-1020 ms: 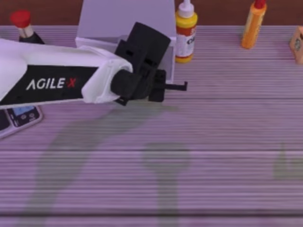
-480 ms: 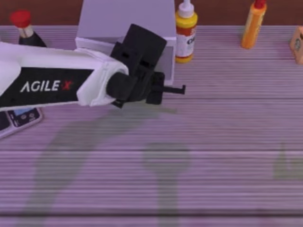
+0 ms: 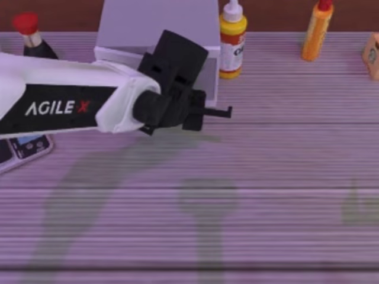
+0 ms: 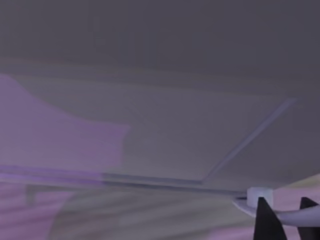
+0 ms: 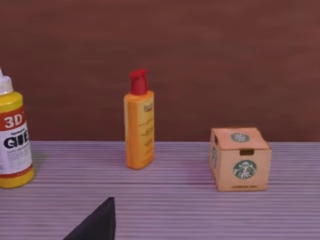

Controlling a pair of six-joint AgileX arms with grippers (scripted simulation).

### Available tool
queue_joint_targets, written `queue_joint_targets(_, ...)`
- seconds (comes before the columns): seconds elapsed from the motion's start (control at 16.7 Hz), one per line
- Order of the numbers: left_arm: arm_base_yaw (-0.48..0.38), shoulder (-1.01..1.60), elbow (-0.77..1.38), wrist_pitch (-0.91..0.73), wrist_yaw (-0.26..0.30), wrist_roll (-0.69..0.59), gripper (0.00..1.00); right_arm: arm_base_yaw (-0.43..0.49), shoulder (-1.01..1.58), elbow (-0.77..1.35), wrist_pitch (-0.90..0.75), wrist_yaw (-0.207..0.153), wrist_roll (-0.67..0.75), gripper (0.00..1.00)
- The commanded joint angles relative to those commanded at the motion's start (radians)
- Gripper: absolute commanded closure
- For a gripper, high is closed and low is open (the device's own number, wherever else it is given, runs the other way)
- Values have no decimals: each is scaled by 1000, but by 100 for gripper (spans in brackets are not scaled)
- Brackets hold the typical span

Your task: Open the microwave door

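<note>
The pale grey-white microwave [image 3: 157, 23] stands at the back of the table, left of centre. My left arm reaches in from the left, and my left gripper [image 3: 204, 109] is at the right part of the microwave's front. The left wrist view is filled by the microwave door [image 4: 150, 135] with its greyish window. The door's white handle [image 4: 260, 196] lies between the two dark fingertips, and my left gripper [image 4: 285, 215] is shut on it. My right gripper is out of the top view. Its wrist view shows only one dark fingertip [image 5: 102, 220], which touches nothing.
A yellow glue bottle [image 3: 232, 44] stands just right of the microwave. Farther right are an orange bottle [image 3: 317, 29] and a small cardboard box [image 3: 373, 56]. A red-capped bottle [image 3: 28, 32] and a flat scale [image 3: 26, 148] sit at the left.
My left arm and gripper shifted slightly towards the left and the front a second ago. They have held still over the last half second.
</note>
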Motion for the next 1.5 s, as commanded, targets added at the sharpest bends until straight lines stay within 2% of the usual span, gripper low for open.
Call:
queue_joint_targets(0.9,0,0,0,0,0,0,100,0,0,0,0,0,0,0)
queue_joint_targets(1.5,8,-23,-34,19,27,34,100,0,0,0,0,0,0,0)
